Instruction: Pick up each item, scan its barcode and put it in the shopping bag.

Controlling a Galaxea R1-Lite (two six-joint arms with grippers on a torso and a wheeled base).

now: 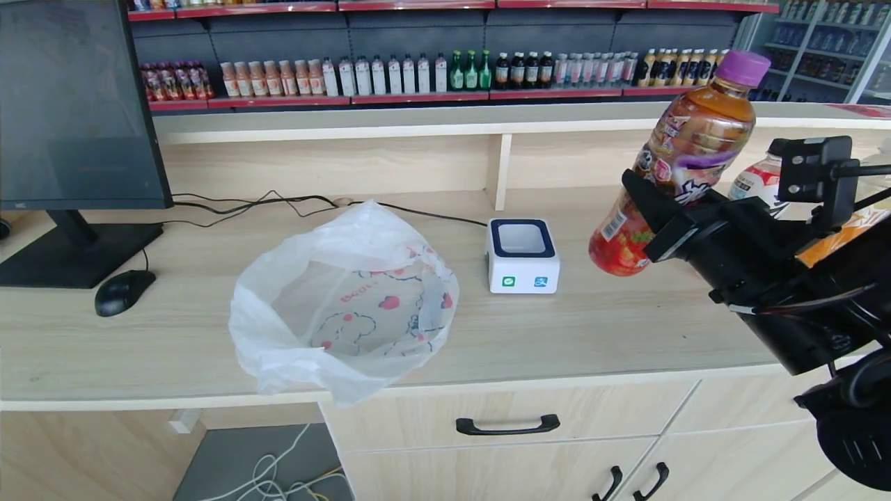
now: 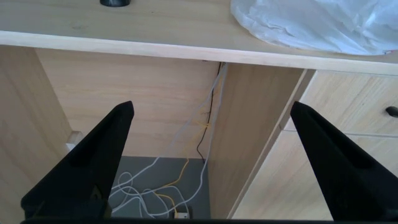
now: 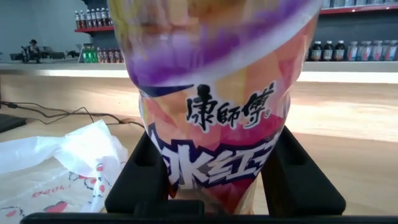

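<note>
We find the right gripper (image 1: 658, 223) holding the bottle (image 1: 672, 160) in the air, just to the right of the scanner (image 1: 523, 256). The bottle is tilted, purple cap uppermost. Its barcode (image 1: 612, 226) sits low on the side turned toward the scanner, which we judge to be deliberate presentation for reading. The shopping bag (image 1: 341, 299) lies open-mouthed on the surface (image 1: 592, 327) left of the scanner, ready to receive. The right fingers (image 3: 144, 174) are clamped on the bottle's lower body, one on each side. The left gripper (image 2: 211, 109) hangs below the surface edge, its fingers (image 2: 93, 155) spread wide and touching nothing.
</note>
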